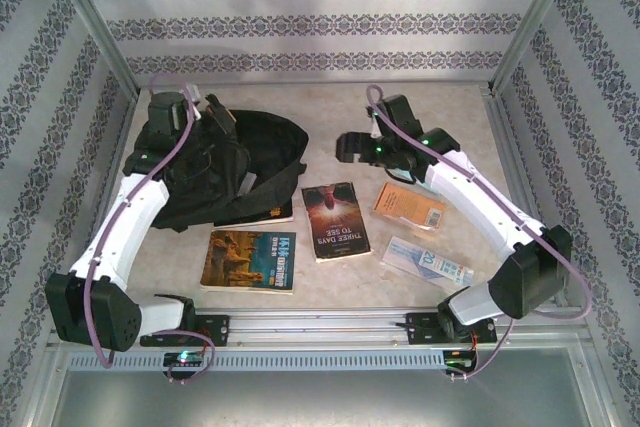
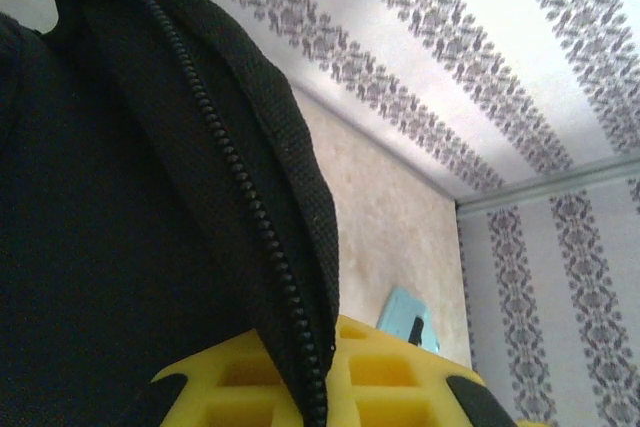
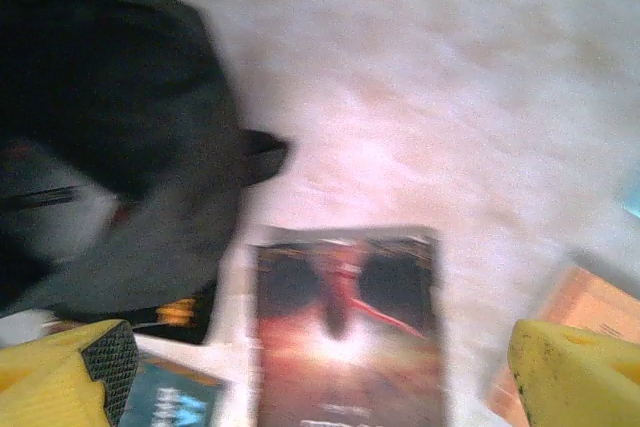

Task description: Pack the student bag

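Observation:
The student bag [image 1: 255, 152] is a black fabric backpack lying at the back left of the table. My left gripper [image 1: 222, 129] is at its top edge. In the left wrist view the yellow fingers [image 2: 400, 377] are shut on the bag's zip edge [image 2: 270, 247], which is lifted up. My right gripper [image 1: 350, 149] hovers open to the right of the bag, above the table. In the right wrist view its jaws [image 3: 320, 387] stand wide apart and hold nothing, over a dark red book [image 3: 345, 327], with the bag [image 3: 110, 127] to the left.
The dark red book [image 1: 335, 219] lies mid-table. A yellow and blue book [image 1: 250, 259] lies near the front. An orange book [image 1: 408, 205] and a pale blue booklet [image 1: 428, 262] lie to the right. A dark book [image 1: 265, 213] sticks out from under the bag.

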